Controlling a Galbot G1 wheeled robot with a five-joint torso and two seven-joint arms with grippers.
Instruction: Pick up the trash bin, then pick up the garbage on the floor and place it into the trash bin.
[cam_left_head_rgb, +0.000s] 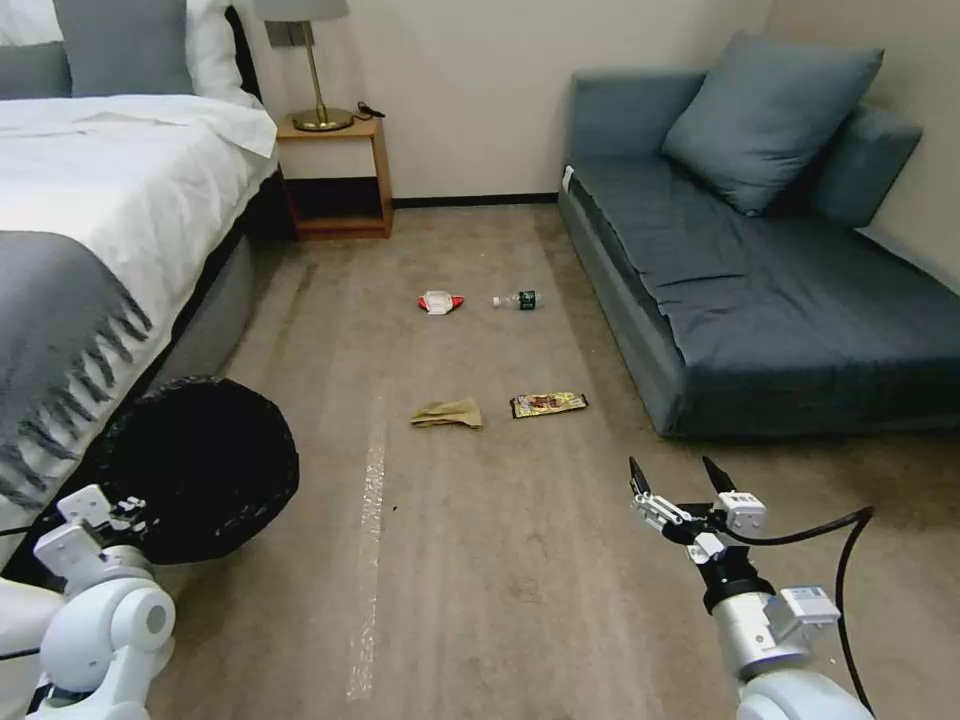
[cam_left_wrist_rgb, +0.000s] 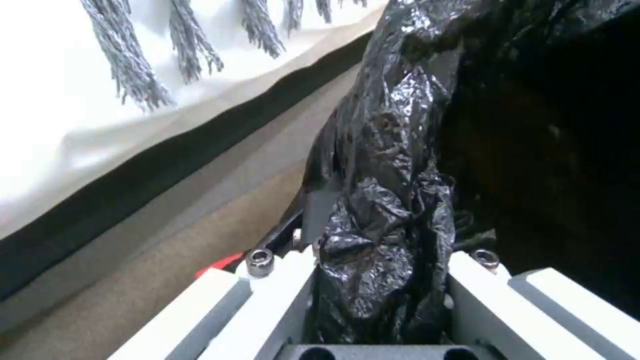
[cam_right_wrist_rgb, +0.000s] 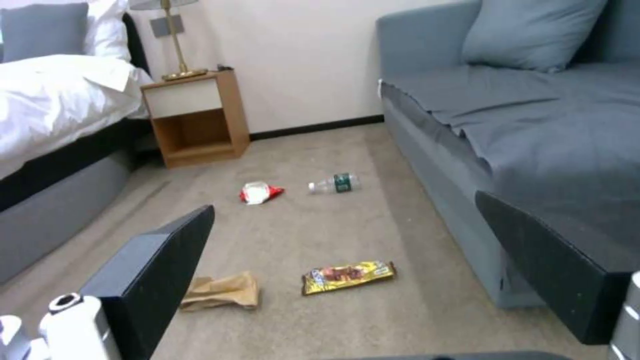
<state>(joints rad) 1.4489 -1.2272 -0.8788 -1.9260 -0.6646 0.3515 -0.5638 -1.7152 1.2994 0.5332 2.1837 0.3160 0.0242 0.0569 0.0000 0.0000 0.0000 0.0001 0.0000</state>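
Observation:
The trash bin (cam_left_head_rgb: 205, 465), wrapped in its black bag, sits low on the left beside the bed. My left gripper (cam_left_head_rgb: 118, 512) is shut on its bag-covered rim (cam_left_wrist_rgb: 383, 235). The garbage lies on the carpet ahead: a tan paper scrap (cam_left_head_rgb: 447, 413), a gold snack wrapper (cam_left_head_rgb: 548, 403), a red-and-white packet (cam_left_head_rgb: 440, 301) and a small clear bottle (cam_left_head_rgb: 518, 299). My right gripper (cam_left_head_rgb: 678, 478) hovers open and empty above the floor, nearer to me than the wrapper (cam_right_wrist_rgb: 348, 275) and slightly right of it. The paper scrap (cam_right_wrist_rgb: 223, 292), packet (cam_right_wrist_rgb: 259, 192) and bottle (cam_right_wrist_rgb: 335, 183) lie beyond its fingers (cam_right_wrist_rgb: 160, 270).
A bed (cam_left_head_rgb: 90, 230) with a fringed grey throw runs along the left. A grey sofa (cam_left_head_rgb: 780, 300) lines the right side. A wooden nightstand (cam_left_head_rgb: 335, 175) with a lamp stands at the far wall. Open carpet stretches between bed and sofa.

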